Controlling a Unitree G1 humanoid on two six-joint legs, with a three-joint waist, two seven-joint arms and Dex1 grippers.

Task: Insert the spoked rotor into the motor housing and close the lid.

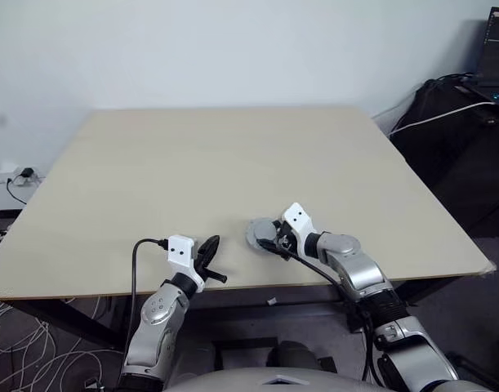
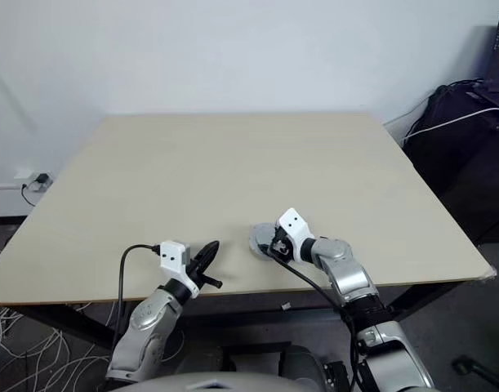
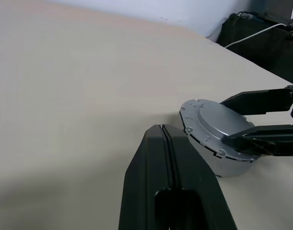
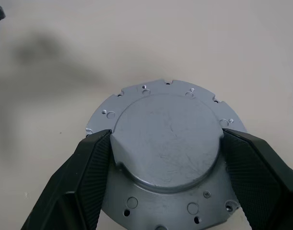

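Note:
The lid [image 4: 165, 143], a silvery-grey round metal disc with a raised centre and a notched flange, sits on the motor housing near the tan table's front edge. My right gripper [image 4: 166, 136] is shut on it, one black finger pressed against each side of the raised centre. The same lid [image 3: 216, 120] shows in the left wrist view with the right fingers [image 3: 261, 100] across it. My left gripper [image 1: 211, 247] hovers over the table a short way left of the lid, shut and empty. The spoked rotor is hidden, but the motor housing's grey side wall shows beneath the lid.
The table's front edge [image 1: 233, 287] runs just below both grippers. Dark bags and a white cable [image 1: 453, 114] stand off the table's right side. Loose cables [image 1: 20, 339] lie on the floor at the left.

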